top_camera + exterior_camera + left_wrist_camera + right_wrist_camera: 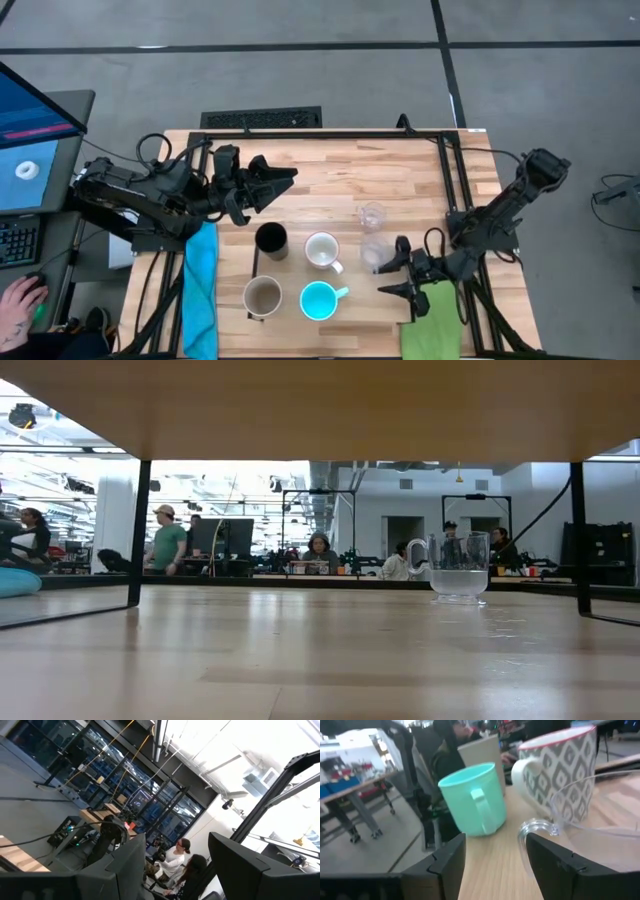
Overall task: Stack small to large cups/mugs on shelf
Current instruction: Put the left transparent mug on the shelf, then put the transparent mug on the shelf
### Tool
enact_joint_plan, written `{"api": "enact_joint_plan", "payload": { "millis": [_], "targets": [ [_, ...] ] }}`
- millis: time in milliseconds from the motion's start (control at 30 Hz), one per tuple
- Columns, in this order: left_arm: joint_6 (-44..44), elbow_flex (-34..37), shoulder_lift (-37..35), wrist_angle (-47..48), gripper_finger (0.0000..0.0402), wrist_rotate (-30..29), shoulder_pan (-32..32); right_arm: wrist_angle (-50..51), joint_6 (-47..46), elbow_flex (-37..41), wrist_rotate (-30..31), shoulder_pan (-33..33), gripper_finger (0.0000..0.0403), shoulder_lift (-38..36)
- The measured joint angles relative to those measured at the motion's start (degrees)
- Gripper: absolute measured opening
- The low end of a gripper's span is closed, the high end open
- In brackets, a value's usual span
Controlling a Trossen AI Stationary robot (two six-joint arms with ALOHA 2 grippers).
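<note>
We see the right gripper (394, 272) low over the table's right side, fingers spread, just beside a clear glass mug (374, 254) and holding nothing. A second clear glass (372, 215) stands just behind it. The white patterned mug (322, 250), black tumbler (271, 240), tan mug (262, 296) and turquoise mug (319, 300) cluster mid-table. The left gripper (285, 178) hangs above the board at left, fingers spread, empty. All cups but the second clear glass sit on the wooden shelf (330, 170).
</note>
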State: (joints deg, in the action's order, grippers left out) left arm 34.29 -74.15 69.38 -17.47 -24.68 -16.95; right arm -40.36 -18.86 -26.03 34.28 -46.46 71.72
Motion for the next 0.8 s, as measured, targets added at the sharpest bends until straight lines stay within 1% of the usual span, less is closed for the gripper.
{"api": "enact_joint_plan", "payload": {
  "millis": [167,300,600,800],
  "targets": [
    [0.86,0.0,0.0,0.0,0.0208,-0.04,0.0,13.99,-3.87,-3.95,-0.13,-1.05,0.023,-2.13],
    [0.86,0.0,0.0,0.0,0.0208,-0.04,-0.01,23.39,-4.87,-7.36,-0.02,-1.57,0.023,-2.86],
    [1.94,0.0,0.0,0.0,0.0208,-0.04,-0.02,35.18,-5.22,-14.29,0.08,-1.55,0.023,-2.86],
    [1.94,0.0,0.0,0.0,0.0208,0.01,-0.37,49.69,-13.37,-19.25,0.07,-2.17,0.023,-2.88]
  ]
}}
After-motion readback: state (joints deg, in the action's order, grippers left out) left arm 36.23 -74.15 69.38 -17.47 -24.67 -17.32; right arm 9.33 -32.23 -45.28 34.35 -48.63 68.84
